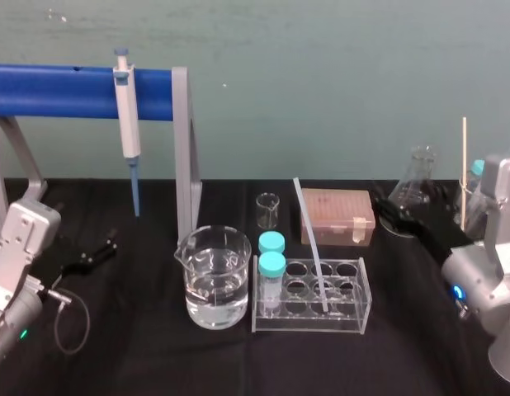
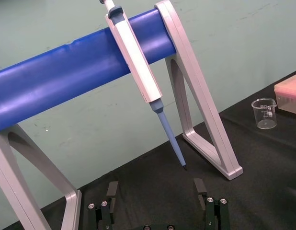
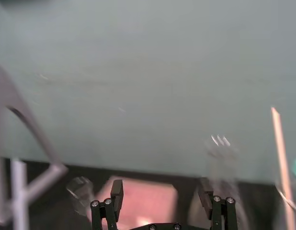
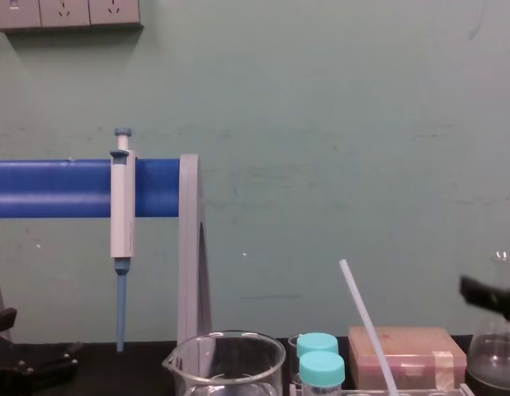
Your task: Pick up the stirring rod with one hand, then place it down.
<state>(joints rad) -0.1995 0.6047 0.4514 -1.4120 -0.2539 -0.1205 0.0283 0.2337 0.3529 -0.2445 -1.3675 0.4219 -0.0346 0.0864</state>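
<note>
**Black jaws spread wide, rod leaning in the rack**

Biggest on the dark table (image 1: 403,355) is the blue-barred stand (image 1: 73,91), with a pipette (image 1: 127,115) hanging from it. At the left edge the left arm (image 1: 20,256) sits low. The left gripper (image 2: 156,191) points at the stand's foot, fingers far apart and holding nothing. On the right, the right arm (image 1: 486,272) bends inward. The right gripper (image 3: 161,191) reaches forward beside the flask (image 1: 416,186), near the pink box (image 1: 337,216), likewise spread wide and empty. Between the arms, the clear tube rack (image 1: 354,322) holds the stirring rod (image 1: 311,247). Its lower end sits in a hole and its top tilts back and leftward, well apart from both grippers.
</note>
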